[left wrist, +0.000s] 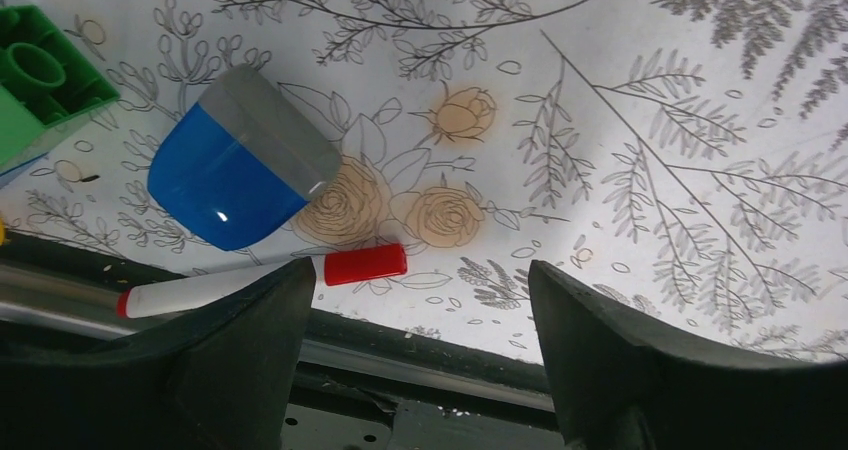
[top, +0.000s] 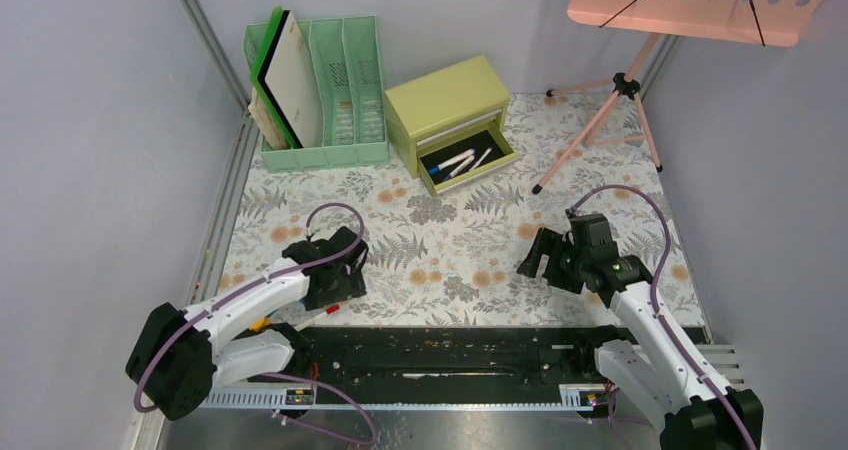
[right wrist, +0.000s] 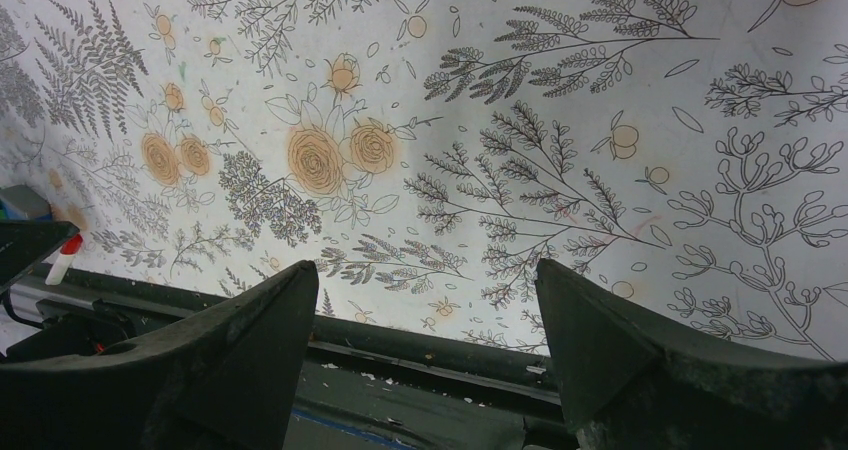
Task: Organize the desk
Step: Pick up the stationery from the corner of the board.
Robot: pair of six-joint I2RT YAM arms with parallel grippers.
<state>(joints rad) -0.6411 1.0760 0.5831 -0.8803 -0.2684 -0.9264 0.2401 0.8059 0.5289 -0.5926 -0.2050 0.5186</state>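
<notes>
The flat rectangular surface, smooth and pale with printed grey ferns and orange flowers, lies level in front of both arms and reaches back to the wall. The left hand and right hand hang over its near edge, jaws spread and empty. A slim white red-capped marker lies along that edge.

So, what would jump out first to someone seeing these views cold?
The yellow-green drawer chest at the far centre of the desk, its drawer open with pens inside. Then the near left edge, where the open left gripper hovers over a red-capped marker beside a blue-and-grey object.
</notes>
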